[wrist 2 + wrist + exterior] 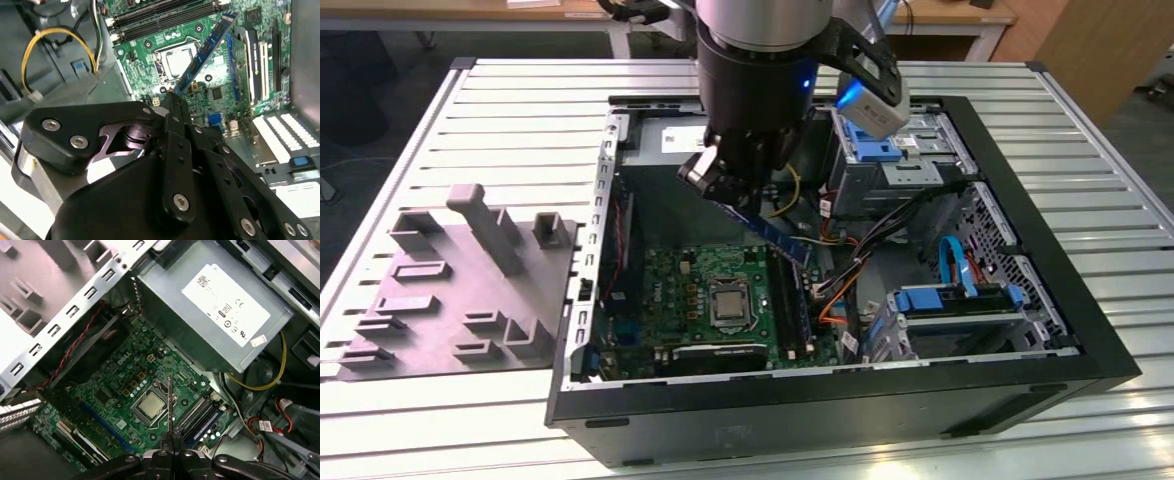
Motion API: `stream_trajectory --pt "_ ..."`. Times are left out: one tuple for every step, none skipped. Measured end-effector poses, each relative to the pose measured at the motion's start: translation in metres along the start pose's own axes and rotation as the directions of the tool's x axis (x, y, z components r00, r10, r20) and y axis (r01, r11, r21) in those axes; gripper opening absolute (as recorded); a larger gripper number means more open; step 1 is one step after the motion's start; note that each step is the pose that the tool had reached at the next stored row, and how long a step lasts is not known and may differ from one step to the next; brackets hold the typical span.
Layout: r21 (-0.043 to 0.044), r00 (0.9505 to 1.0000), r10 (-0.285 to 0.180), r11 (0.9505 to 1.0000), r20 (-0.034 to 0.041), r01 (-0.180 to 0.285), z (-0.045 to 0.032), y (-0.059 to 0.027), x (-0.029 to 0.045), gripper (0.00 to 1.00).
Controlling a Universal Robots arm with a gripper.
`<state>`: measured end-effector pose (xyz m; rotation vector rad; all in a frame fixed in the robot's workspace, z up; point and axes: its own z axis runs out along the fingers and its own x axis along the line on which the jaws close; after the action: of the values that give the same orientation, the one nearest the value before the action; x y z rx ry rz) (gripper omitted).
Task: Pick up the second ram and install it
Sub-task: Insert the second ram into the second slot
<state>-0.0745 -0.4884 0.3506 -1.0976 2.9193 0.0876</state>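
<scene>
My gripper (pixel 731 192) hangs inside the open computer case, shut on the second ram (pixel 771 238). This is a long dark blue stick with black chips, held by one end and slanting down over the green motherboard (pixel 680 290). In the second wrist view the ram (pixel 205 50) runs out from the gripper (pixel 174 100) above the processor socket (pixel 177 61). Its far end is near the black memory slots (pixel 165 17) but not in them. In the first wrist view the ram (pixel 170 405) shows edge-on above the gripper (pixel 172 446), beside the slots (pixel 195 415).
A grey power supply (pixel 220 315) and a drive cage (pixel 907 160) crowd the case's far side. Loose yellow and orange cables (pixel 834 290) lie beside the slots. A blue strip (pixel 206 425) sits in one slot. A grey fixture block (pixel 454 290) rests at the exterior view's left.
</scene>
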Motion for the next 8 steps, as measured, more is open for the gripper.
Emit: stream_trajectory --pt "0.0007 0.9998 0.018 0.9998 0.0007 -0.018 0.0 0.0 0.0 0.11" --pt "0.0015 0.9993 0.037 0.9993 0.0015 -0.037 0.0001 0.0 0.0 0.11" --pt "0.0022 0.9985 0.055 0.9985 0.0023 -0.055 0.0002 0.0 0.0 0.11" --pt "0.0028 0.9974 0.072 0.9974 0.0033 -0.072 0.0004 0.0 0.0 0.11" --pt "0.0034 0.9959 0.09 0.9959 0.0042 -0.09 0.0005 0.0 0.0 0.11" --pt "0.0041 0.9941 0.108 0.9941 0.005 -0.108 0.0006 0.0 0.0 0.11" --pt "0.0047 0.992 0.126 0.992 0.0059 -0.126 0.0007 0.0 0.0 0.11" --pt "0.0053 0.9896 0.144 0.9896 0.0068 -0.144 0.0008 0.0 0.0 0.11"
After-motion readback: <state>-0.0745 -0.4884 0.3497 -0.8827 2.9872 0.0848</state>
